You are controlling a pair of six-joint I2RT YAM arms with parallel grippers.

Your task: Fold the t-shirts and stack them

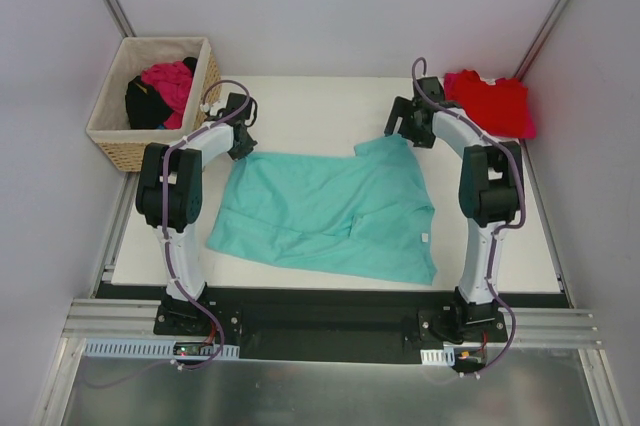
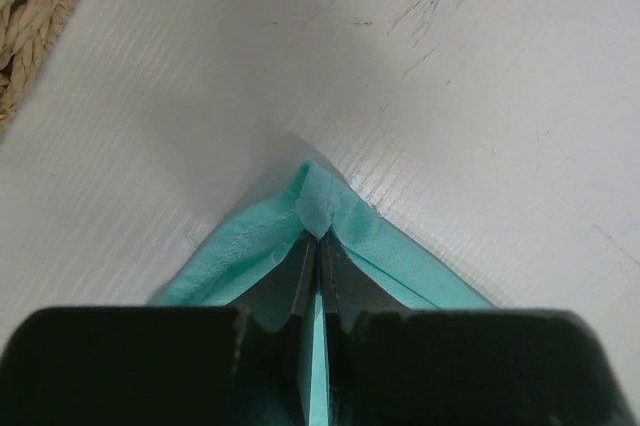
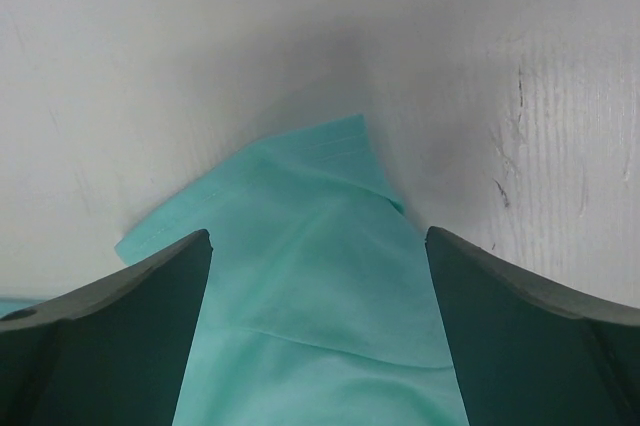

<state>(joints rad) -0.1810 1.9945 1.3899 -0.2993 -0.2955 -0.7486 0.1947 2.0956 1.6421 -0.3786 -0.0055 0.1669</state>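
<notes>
Currently | table [image 1: 300,106]: teal t-shirt [image 1: 330,211] spread at table centre; red t-shirt [image 1: 495,106] at table's far right corner | left gripper [image 2: 318,236] clenched on teal corner | right gripper [image 3: 318,234] released, straddling opposite corner | step: first fold, judged | next: right closes, both lift evenly.

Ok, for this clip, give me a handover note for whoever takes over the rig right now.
Left gripper: shut on the far-left corner of the teal t-shirt.
Right gripper: open over the shirt's far-right corner, not gripping.
The teal t-shirt lies spread out mid-table, partly folded. The red t-shirt sits at the far right corner. The pink t-shirt is in the basket with a dark garment.
Left to do: probably close the right gripper, fold the teal t-shirt, then stack.
</notes>
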